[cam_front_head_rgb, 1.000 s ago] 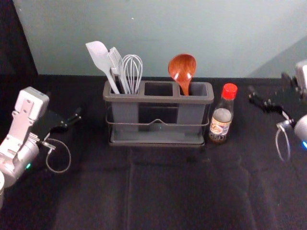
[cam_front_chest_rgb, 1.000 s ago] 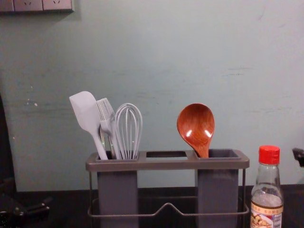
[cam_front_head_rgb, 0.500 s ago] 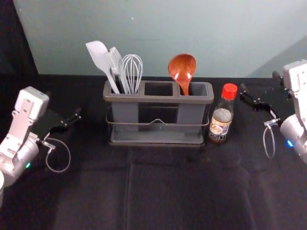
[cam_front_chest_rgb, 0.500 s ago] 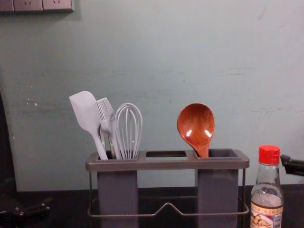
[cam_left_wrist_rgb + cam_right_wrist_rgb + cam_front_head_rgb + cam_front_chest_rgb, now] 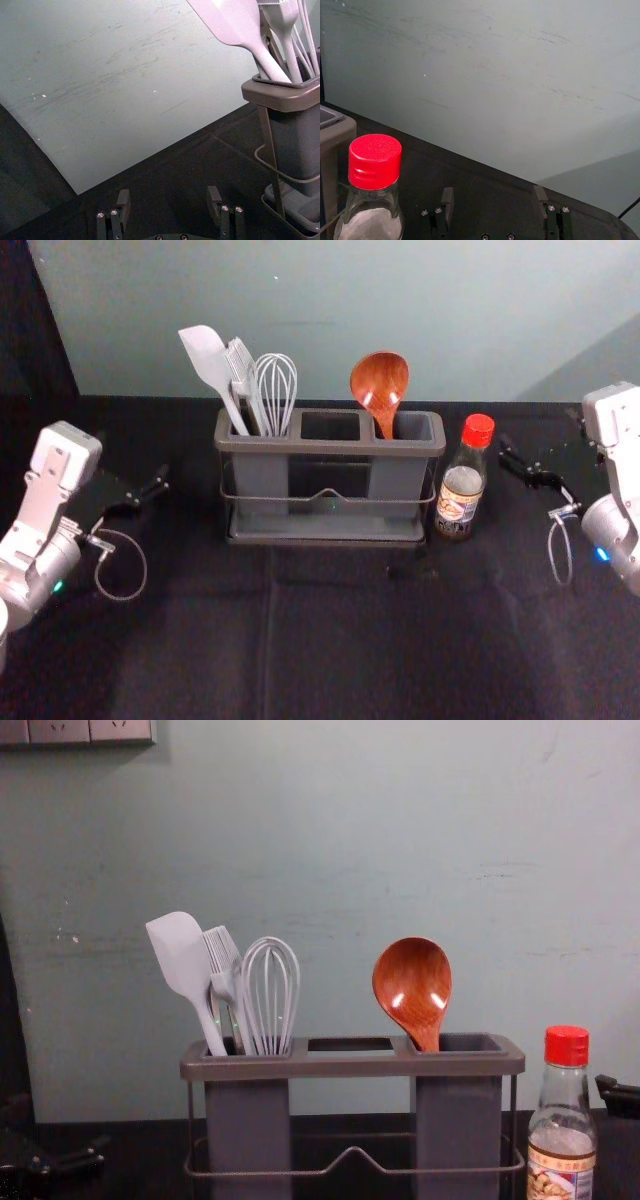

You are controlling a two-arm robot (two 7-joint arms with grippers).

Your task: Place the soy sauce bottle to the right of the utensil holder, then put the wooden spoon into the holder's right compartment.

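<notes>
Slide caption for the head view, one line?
Wooden spoon in the right compartment of the utensil holder, soy sauce bottle upright to its right.

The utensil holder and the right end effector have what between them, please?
In the head view, the soy sauce bottle stands between the utensil holder and right end effector.

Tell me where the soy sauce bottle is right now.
In the head view, the soy sauce bottle stands upright just right of the utensil holder, between it and the right gripper.

Black-covered table point(image 5: 340, 640); on it, utensil holder point(image 5: 262, 478), soy sauce bottle point(image 5: 459, 502) upright.
</notes>
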